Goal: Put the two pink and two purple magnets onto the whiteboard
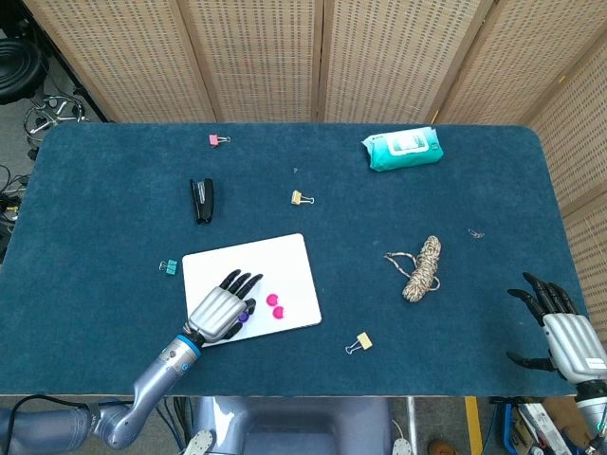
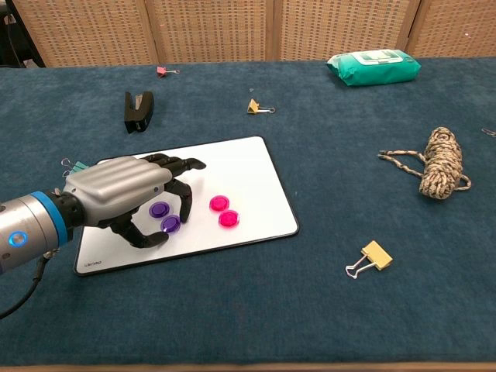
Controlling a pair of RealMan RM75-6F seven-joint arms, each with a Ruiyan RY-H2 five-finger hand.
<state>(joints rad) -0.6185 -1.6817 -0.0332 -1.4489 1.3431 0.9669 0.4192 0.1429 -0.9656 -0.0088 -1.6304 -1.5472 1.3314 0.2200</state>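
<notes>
All four round plastic magnets, two pink [image 2: 224, 211] and two purple [image 2: 164, 217], sit on the flat white whiteboard [image 2: 248, 167], so the left hand [image 2: 128, 194] rests there with fingers [image 2: 182, 164] released, gripping nothing.

Silver-backed robot hand [image 2: 128, 194]; black fingers [image 2: 182, 164]; blue wrist band [image 2: 48, 212].

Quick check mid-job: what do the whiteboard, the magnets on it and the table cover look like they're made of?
Whiteboard: smooth, glossy white surface, likely coated. Pink magnets and purple magnets: glossy moulded caps, probably plastic. Table cover: matte, fuzzy blue fabric, like felt or carpet.
</notes>
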